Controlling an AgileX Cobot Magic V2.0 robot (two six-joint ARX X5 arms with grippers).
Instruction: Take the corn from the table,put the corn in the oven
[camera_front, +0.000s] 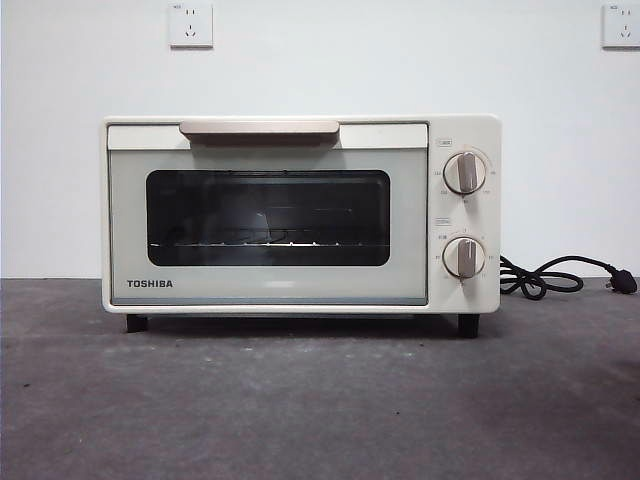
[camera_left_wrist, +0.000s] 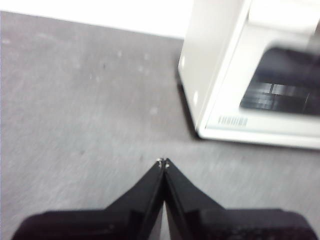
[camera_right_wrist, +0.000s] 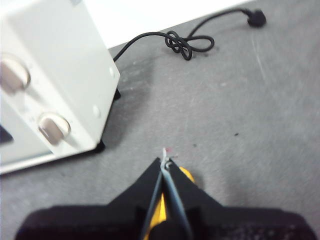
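The cream-white oven (camera_front: 268, 288) stands at the back of the table (camera_front: 320, 400) with its door closed under the beige handle (camera_front: 258, 127). No arm and no corn show in the front view. My right gripper (camera_right_wrist: 165, 159) hovers shut over the table, off the oven's (camera_right_wrist: 60, 60) knob side. Bits of the yellow corn (camera_right_wrist: 186, 174) peek out from under its jaws; most of the cob is hidden. My left gripper (camera_left_wrist: 163, 161) is shut on nothing, above bare table near the oven's (camera_left_wrist: 215, 75) other front corner.
The black cord (camera_front: 540, 278) lies coiled behind the oven's knob side, its plug near the table's far edge; the right wrist view shows the coil (camera_right_wrist: 185, 44) too. A white wall with two sockets rises behind.
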